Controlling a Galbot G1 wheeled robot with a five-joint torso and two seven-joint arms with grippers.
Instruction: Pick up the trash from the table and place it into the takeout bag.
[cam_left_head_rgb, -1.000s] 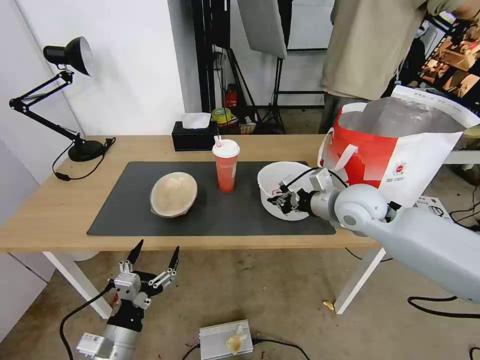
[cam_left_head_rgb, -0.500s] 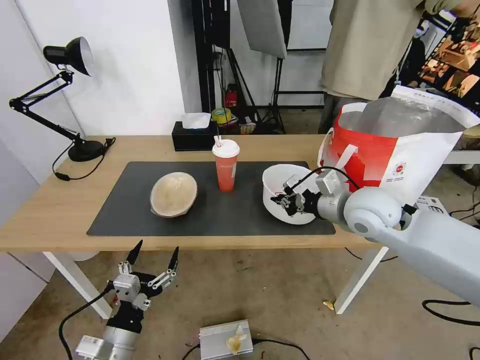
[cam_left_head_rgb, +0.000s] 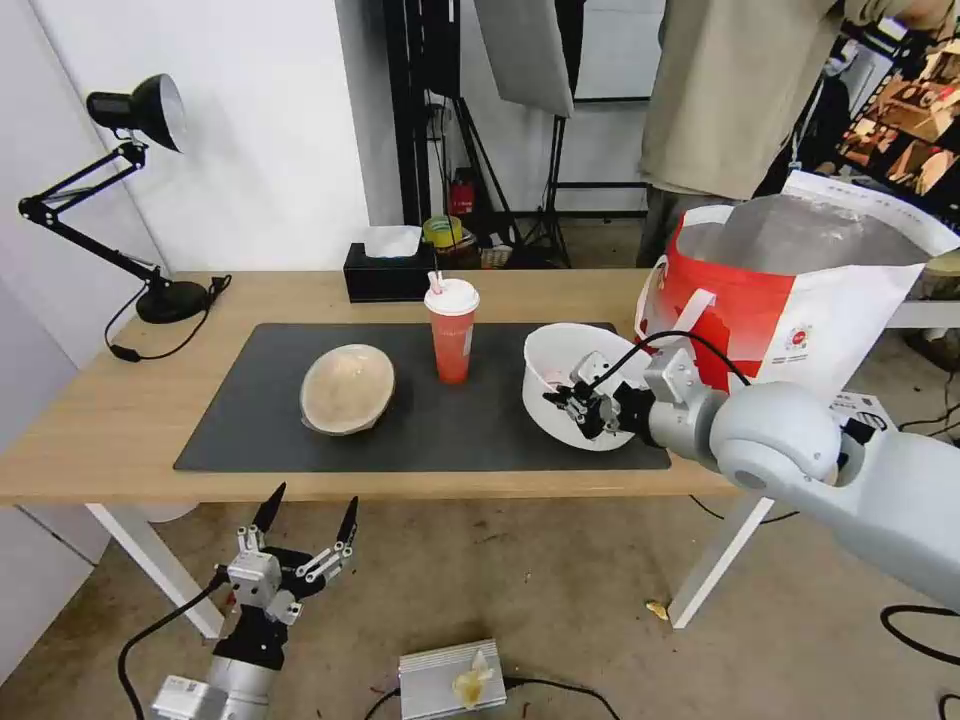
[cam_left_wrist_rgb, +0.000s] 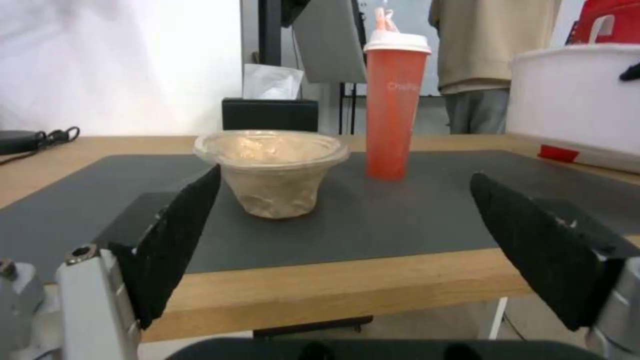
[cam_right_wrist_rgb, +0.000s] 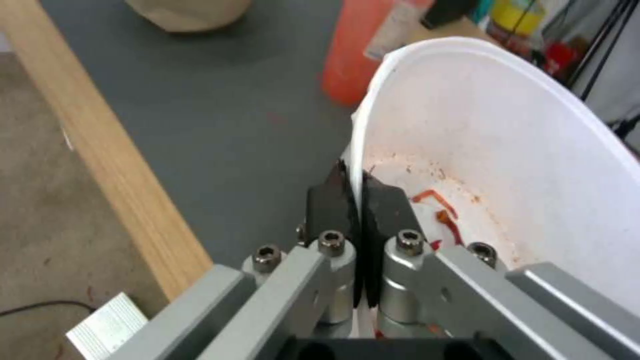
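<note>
Fingers (cam_right_wrist_rgb: 333, 192) of my right gripper (cam_right_wrist_rgb: 352, 192) pinch the white bowl's (cam_right_wrist_rgb: 507, 130) thin near rim, one pad inside, one outside; bowl tilts on the counter mat (cam_left_head_rgb: 250, 420), light, flexible, likely slippery with scraps; takeout bag (cam_left_head_rgb: 790, 290) waits beyond; left gripper (cam_left_head_rgb: 305, 515) is open in front of the counter edge.

Right gripper (cam_left_head_rgb: 578, 405) has tipped the white bowl (cam_left_head_rgb: 560, 365) up — seemingly lifted — rightward.

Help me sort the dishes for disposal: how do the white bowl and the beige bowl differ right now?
The white bowl is tilted, its rim pinched by the right gripper; the beige bowl stands ungripped, nearer the open left gripper. The white bowl is deeper with red scraps inside; the beige bowl is shallower. Both are round and over the grey mat.
</note>
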